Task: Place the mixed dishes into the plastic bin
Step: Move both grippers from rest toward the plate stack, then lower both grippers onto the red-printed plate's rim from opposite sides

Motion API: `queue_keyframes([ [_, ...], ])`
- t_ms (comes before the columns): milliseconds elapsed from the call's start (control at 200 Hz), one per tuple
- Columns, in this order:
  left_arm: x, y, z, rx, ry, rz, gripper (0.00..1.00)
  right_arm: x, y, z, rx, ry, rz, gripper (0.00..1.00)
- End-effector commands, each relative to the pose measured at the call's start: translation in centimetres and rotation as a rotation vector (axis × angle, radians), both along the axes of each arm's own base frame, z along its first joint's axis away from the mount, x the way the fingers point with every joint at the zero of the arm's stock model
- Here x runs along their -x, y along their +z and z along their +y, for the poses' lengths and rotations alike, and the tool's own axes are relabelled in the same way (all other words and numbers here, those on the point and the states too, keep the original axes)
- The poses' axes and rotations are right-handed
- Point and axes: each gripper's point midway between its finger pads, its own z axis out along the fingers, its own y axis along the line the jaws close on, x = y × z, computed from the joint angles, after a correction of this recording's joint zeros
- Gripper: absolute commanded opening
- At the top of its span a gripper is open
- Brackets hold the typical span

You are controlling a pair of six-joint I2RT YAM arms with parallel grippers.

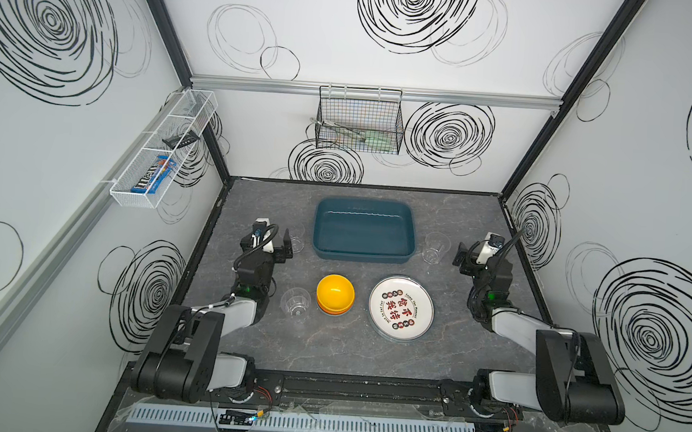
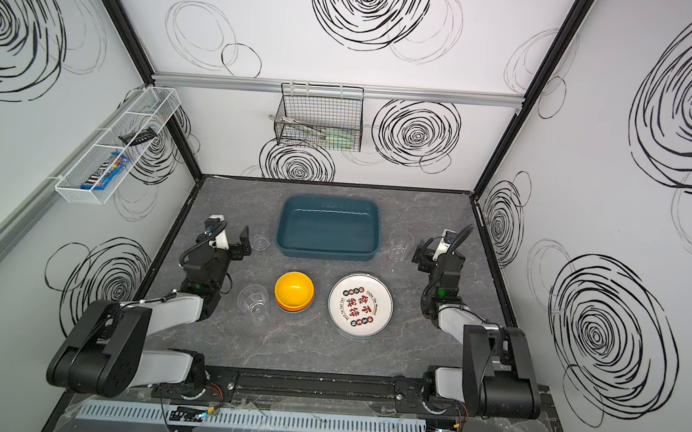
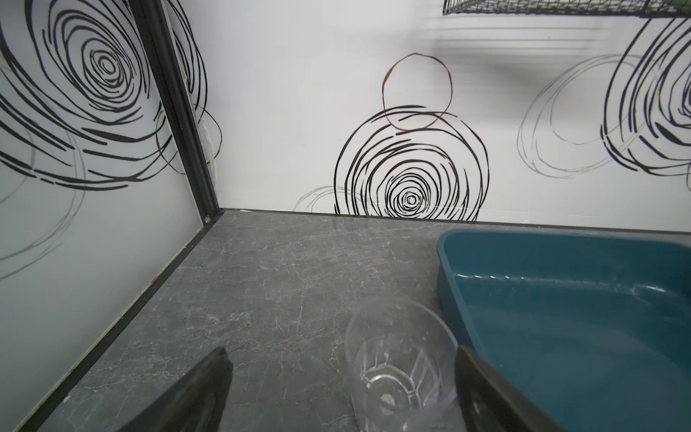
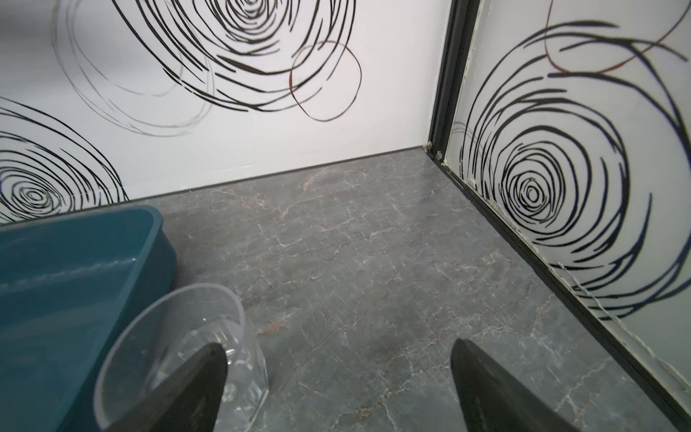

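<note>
- Fingers (image 3: 202, 389) of the left gripper (image 3: 340, 368) stand spread wide and hold nothing. A clear faceted plastic tumbler (image 3: 402, 370) stands upright ahead of them, off-centre in the gap and close to the finger nearest the dark teal rectangular plastic bin (image 3: 561, 299).
- Across the table, the right gripper (image 4: 340, 359) is equally spread and empty. A second clear tumbler (image 4: 168, 318) stands just beside the bin's other end, and one finger overlaps it in the right wrist view; we cannot tell whether they touch.
- We find the bin empty and every dish outside it. Nearer the arm bases, a third clear tumbler (image 1: 295, 303), a small yellow bowl (image 1: 334, 293) nested on an orange bowl (image 1: 331, 311) and a round white plate (image 1: 401, 308) printed with Chinese characters sit on the grey marbled tabletop (image 1: 451, 349).
- On the left, we judge that closing from here could let the nearer finger strike first, shoving the tumbler sideways or tipping it.
- On the right, the tumbler lies out of line with the gap, so an advance could clip its rim and knock it against the bin wall.
- We expect smooth, clear walls to slip in a light pinch, and a hard one could squeeze the tumbler out.
- We also see the flat plate offering little edge to grip, and the bowls may separate when lifted.
</note>
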Motion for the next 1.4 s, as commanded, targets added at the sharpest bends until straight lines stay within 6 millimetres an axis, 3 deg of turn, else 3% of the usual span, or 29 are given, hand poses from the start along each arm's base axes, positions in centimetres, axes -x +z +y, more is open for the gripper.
queue_keyframes([
  [0,-0.9,1.6,1.2,0.063,0.091,0.052,0.96,-0.4,2.9,-0.1,-0.081,-0.038,-0.003,0.97],
  [150,-1.9,4.4,-0.8,0.199,-0.02,0.076,0.96,0.0,5.9,-0.8,-0.26,-0.101,-0.011,0.97],
  [250,-1.5,4.1,0.3,0.512,0.073,0.144,0.96,1.4,4.6,-1.6,-0.602,-0.182,0.082,0.97],
  [330,-1.5,4.7,-1.4,0.702,-0.102,0.154,0.96,1.7,5.2,0.3,-0.725,-0.004,0.056,1.0],
  [425,-1.0,5.2,-3.1,0.807,-0.24,0.159,0.96,2.9,5.2,1.2,-0.827,0.048,0.025,0.91],
  [500,-0.8,5.1,-5.3,0.778,-0.298,0.257,1.0,3.8,5.2,2.0,-0.865,0.074,0.041,0.85],
  [570,-0.2,5.1,-7.8,0.718,-0.357,0.335,0.98,4.3,4.8,3.2,-0.842,0.105,0.134,0.76],
  [670,1.0,5.0,-11.0,0.65,-0.41,0.441,0.97,5.2,3.3,4.6,-0.782,0.143,0.301,0.64],
  [740,2.0,4.8,-13.8,0.603,-0.479,0.525,0.9,6.2,1.8,5.3,-0.759,0.165,0.402,0.55],
  [876,4.5,4.2,-19.5,0.513,-0.608,0.654,0.77,8.0,-1.0,6.4,-0.712,0.196,0.558,0.52],
  [1071,7.8,2.3,-25.9,0.404,-0.699,0.78,0.72,9.3,-3.2,7.4,-0.653,0.205,0.689,0.49],
  [1256,10.5,-0.9,-30.1,0.322,-0.721,0.879,0.69,10.1,-4.4,9.4,-0.61,0.246,0.747,0.49],
  [1391,11.6,-3.2,-32.0,0.265,-0.707,0.932,0.7,10.9,-5.7,10.4,-0.606,0.261,0.792,0.49],
])
